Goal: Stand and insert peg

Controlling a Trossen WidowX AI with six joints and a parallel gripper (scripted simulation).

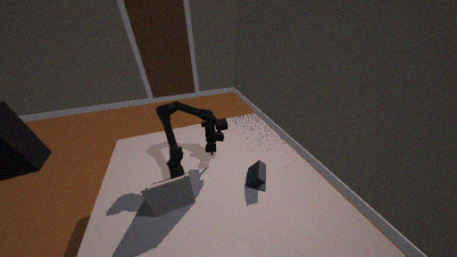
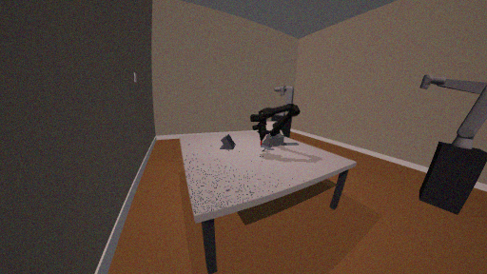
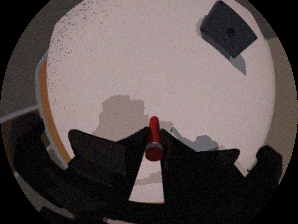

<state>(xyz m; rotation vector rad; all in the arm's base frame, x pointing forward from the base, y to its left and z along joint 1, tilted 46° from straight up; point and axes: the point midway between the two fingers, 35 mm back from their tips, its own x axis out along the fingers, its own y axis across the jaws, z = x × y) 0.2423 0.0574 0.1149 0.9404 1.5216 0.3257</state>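
The red peg (image 3: pixel 154 125) (image 1: pixel 211 153) (image 2: pixel 261 143) is held between the fingertips of my gripper (image 3: pixel 154 131) (image 1: pixel 211 150) (image 2: pixel 262 139), which is shut on it. In the wrist view its white-banded end points up toward the camera and its plain red end points down and away, roughly upright with a slight lean in view. The peg looks a little above the table, with the arm's shadow set apart from it. The dark sloped panel (image 3: pixel 217 22) (image 1: pixel 255 175) (image 2: pixel 227 142) stands apart from the gripper; its one round hole (image 3: pixel 230 32) shows in the wrist view.
The white table (image 1: pixel 294 214) (image 2: pixel 285 176) carries the arm. A larger grey wedge-shaped block (image 1: pixel 171 196) (image 2: pixel 274 140) stands by the arm's base. Dark specks lie across one corner of the table. Another grey arm (image 2: pixel 468 119) stands on a black pedestal off the table.
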